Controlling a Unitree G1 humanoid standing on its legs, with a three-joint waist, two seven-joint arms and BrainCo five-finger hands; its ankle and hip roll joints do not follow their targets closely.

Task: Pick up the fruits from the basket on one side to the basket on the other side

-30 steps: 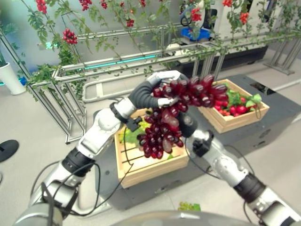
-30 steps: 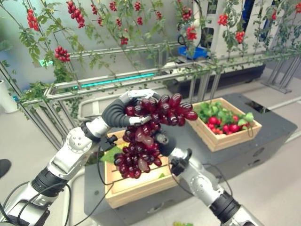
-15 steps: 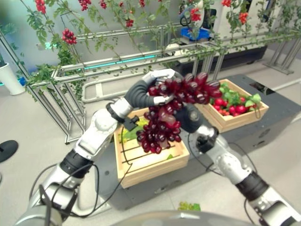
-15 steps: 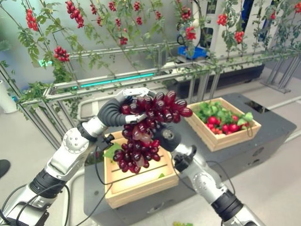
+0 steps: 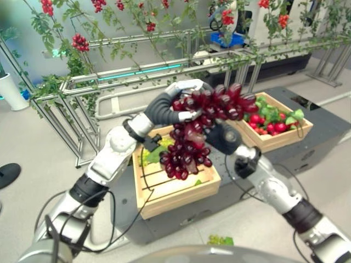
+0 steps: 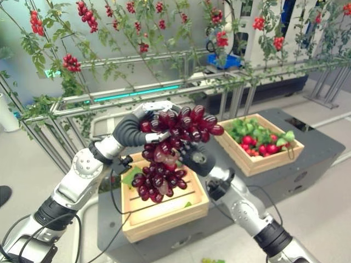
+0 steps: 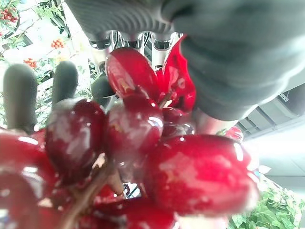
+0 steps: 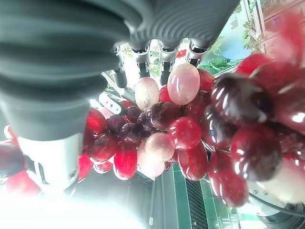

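The right robot hand still open beside it, the left robot hand (image 5: pixel 174 106) curls round a grape bunch (image 5: pixel 193 137) lifted above the near basket (image 5: pixel 178 189), its move to the far basket (image 5: pixel 274 139) still ahead.

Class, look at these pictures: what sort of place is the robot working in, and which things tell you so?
Probably a mock greenhouse or picking demo area indoors. Vines with red fruit clusters climb metal trellis rails, two wooden crates sit on a dark platform, and the left hand lifts a bunch of red grapes.
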